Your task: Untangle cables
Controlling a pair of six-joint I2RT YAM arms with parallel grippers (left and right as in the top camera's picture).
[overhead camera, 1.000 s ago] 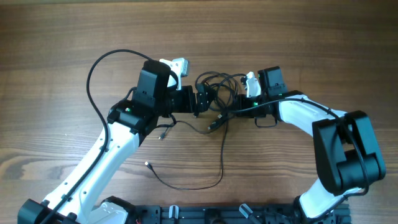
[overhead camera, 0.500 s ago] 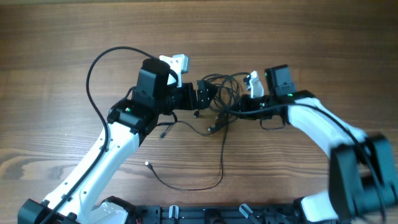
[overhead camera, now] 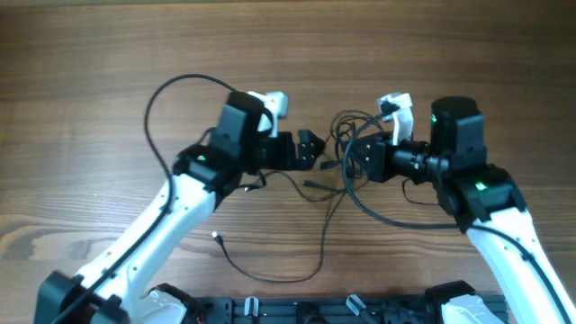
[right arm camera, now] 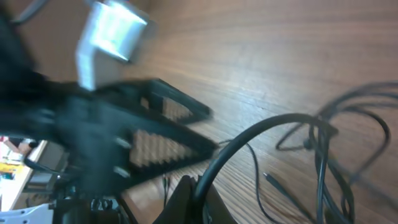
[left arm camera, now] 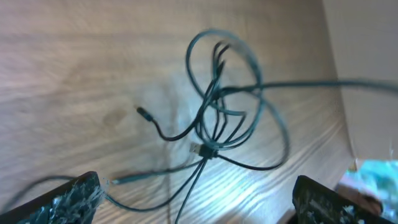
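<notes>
The cables (overhead camera: 346, 128) are thin dark cords bunched in loops above the wooden table between my two grippers. One long strand (overhead camera: 297, 268) trails toward the front and ends in a small plug (overhead camera: 214, 237). My left gripper (overhead camera: 315, 150) is open just left of the bunch. In the left wrist view the looped cables (left arm camera: 217, 118) lie ahead of the left gripper (left arm camera: 199, 205), and strands run between its spread fingers. My right gripper (right arm camera: 198, 193) is shut on a cable strand (right arm camera: 249, 140) that arcs up to the tangle (right arm camera: 329, 143). In the overhead view the right gripper (overhead camera: 356, 160) sits right of the bunch.
A thick black arm cable (overhead camera: 162, 99) loops out behind the left arm. Another dark cable (overhead camera: 387, 216) curves under the right arm. A black rail (overhead camera: 297, 310) runs along the table's front edge. The left arm's fingers (right arm camera: 161, 140) show blurred in the right wrist view.
The right arm has risen and turned, drawing the pinched strand and the bunch upward. The left arm has shifted slightly to the right, still open.
</notes>
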